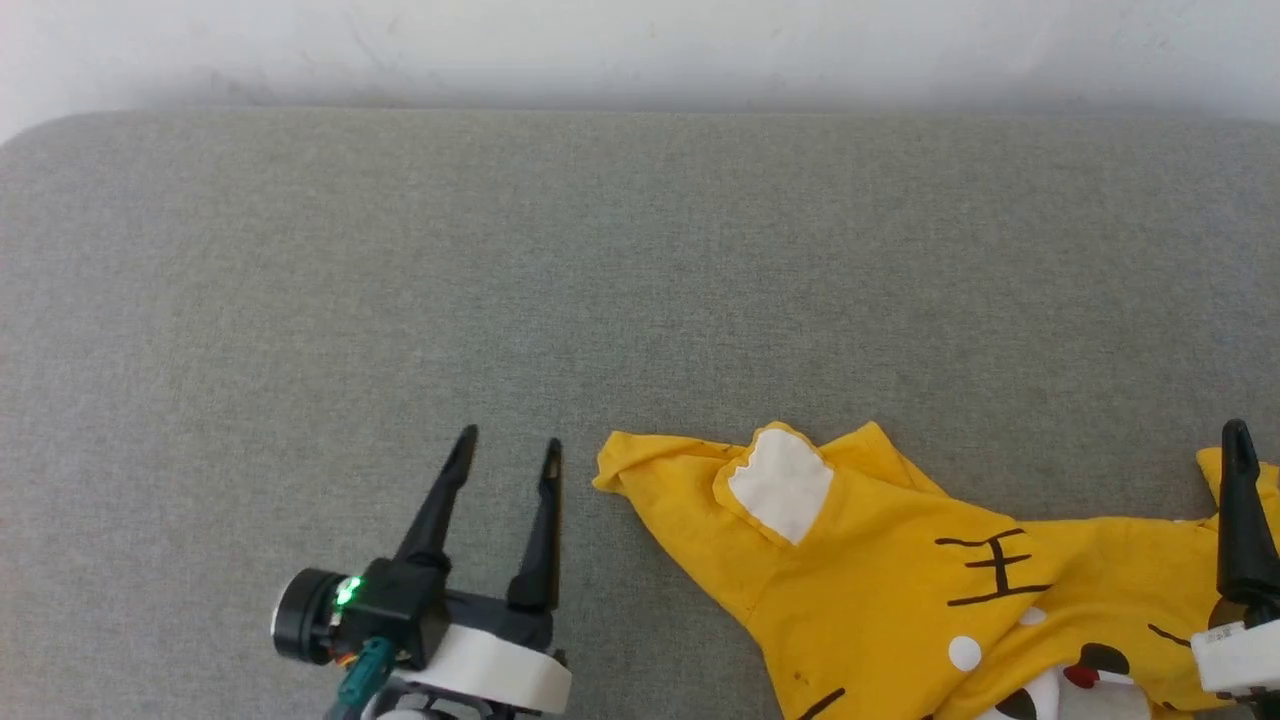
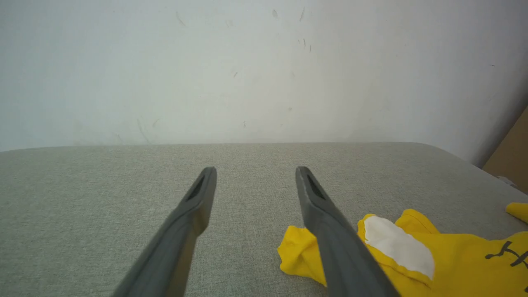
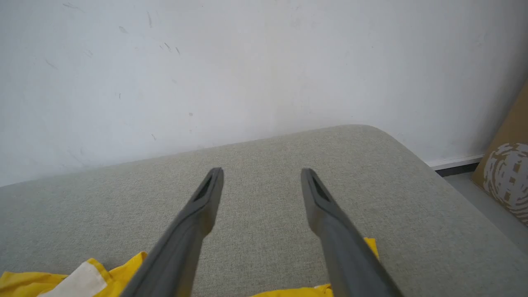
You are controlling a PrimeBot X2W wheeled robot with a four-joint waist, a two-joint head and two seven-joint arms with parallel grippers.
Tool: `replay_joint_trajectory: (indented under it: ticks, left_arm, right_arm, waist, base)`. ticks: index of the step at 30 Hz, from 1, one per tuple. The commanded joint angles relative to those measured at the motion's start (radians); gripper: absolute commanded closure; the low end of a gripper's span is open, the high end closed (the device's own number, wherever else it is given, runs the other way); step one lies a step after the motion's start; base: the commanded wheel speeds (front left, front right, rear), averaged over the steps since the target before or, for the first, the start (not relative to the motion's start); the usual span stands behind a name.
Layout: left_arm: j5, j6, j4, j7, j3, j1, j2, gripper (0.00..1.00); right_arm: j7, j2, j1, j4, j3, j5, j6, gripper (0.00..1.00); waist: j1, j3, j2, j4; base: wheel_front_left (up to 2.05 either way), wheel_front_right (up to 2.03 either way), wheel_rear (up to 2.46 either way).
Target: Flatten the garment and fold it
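The garment (image 1: 900,590), a bright-yellow T-shirt with a white ear patch and black stripes, lies crumpled on the grey padded table (image 1: 600,280) at the lower right, partly cut off by the picture's bottom edge. My left gripper (image 1: 510,448) stands open just left of the shirt's left sleeve tip, nothing between its fingers. In the left wrist view the open left gripper (image 2: 255,170) hovers over bare cloth, the garment (image 2: 453,255) beside its right finger. One dark finger (image 1: 1240,500) of my right gripper rises over the shirt's right edge. The right gripper (image 3: 262,171) is open and empty, the garment (image 3: 62,280) below it.
A white wall (image 1: 640,50) runs along the table's far edge. The table's rounded right end (image 3: 412,156) drops to a grey floor, where a brown cardboard box (image 3: 507,173) leans by the wall.
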Motion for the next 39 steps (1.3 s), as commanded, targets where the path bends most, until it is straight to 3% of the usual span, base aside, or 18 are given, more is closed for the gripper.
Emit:
replay_joint_trajectory:
  ticks: [1,5,11,20,21,22,23,25,27,30,33,39]
  left_arm:
    - [0.017,-0.018,0.001,0.016,-0.017,-0.029,0.011,0.0]
    - [0.033,-0.058,0.021,0.089,-0.056,-0.087,0.028,0.0]
    - [0.048,-0.127,0.127,0.351,-0.16,-0.221,0.076,0.0]
    - [0.0,-0.145,0.265,0.598,-0.291,-0.365,0.133,0.0]
    - [-0.013,-0.146,0.278,0.62,-0.306,-0.373,0.136,0.17]
    - [-0.024,-0.146,0.286,0.629,-0.324,-0.383,0.141,0.76]
    - [-0.036,-0.146,0.289,0.63,-0.336,-0.393,0.145,1.0]
    - [-0.056,-0.146,0.283,0.61,-0.34,-0.41,0.144,1.0]
    - [-0.048,-0.12,0.259,0.549,-0.319,-0.43,0.141,1.0]
    - [-0.047,-0.036,0.186,0.423,-0.246,-0.44,0.132,1.0]
    - [-0.044,0.047,0.087,0.342,-0.16,-0.419,0.158,1.0]
    - [-0.069,0.174,-0.09,0.371,-0.029,-0.209,0.224,1.0]
  right_arm:
    - [-0.013,0.003,-0.001,0.005,0.005,-0.003,-0.001,0.0]
    - [-0.02,0.003,-0.015,0.007,0.004,-0.016,-0.001,0.0]
    - [-0.006,0.003,-0.036,0.005,0.019,-0.014,-0.001,0.0]
    - [-0.005,0.003,-0.06,0.021,0.039,0.004,-0.001,0.0]
    - [-0.005,0.003,-0.063,0.022,0.04,0.004,-0.001,0.0]
    - [-0.005,0.003,-0.066,0.023,0.04,0.003,-0.001,0.0]
    - [-0.005,0.003,-0.068,0.025,0.04,0.003,-0.001,0.0]
    - [-0.004,0.003,-0.074,0.026,0.04,0.002,-0.001,0.0]
    - [-0.003,0.003,-0.079,0.025,0.04,-0.001,-0.001,0.0]
    - [0.0,0.003,-0.086,0.02,0.042,-0.007,-0.001,0.0]
    - [0.001,0.003,-0.088,0.016,0.035,-0.009,-0.001,0.0]
    - [0.006,0.003,-0.078,0.02,0.044,-0.005,-0.001,0.0]
  waist:
    - [0.0001,0.006,-0.0001,0.005]
    - [0.0001,0.016,-0.0001,0.009]
    - [0.0001,0.046,-0.0001,0.011]
    - [0.0001,0.096,-0.0001,-0.003]
    - [0.0001,0.099,-0.0001,-0.005]
    - [0.0001,0.101,-0.0001,-0.007]
    - [0.0001,0.103,-0.0001,-0.008]
    - [0.0001,0.105,-0.0001,-0.008]
    - [0.0001,0.105,-0.0001,-0.003]
    - [0.0001,0.102,-0.0001,0.005]
    - [0.0001,0.1,-0.0001,0.02]
    - [0.0001,0.103,-0.0001,0.043]
  base:
    - [0.0,0.0,0.0]
    - [0.0,0.0,0.0]
    - [0.0,0.0,0.0]
    - [0.0,0.0,0.0]
    - [0.0,0.0,0.0]
    - [0.0,0.0,0.0]
    - [0.0,0.0,0.0]
    - [0.0,0.0,0.0]
    - [0.0,0.0,0.0]
    - [0.0,0.0,0.0]
    - [0.0,0.0,0.0]
    - [0.0,0.0,0.0]
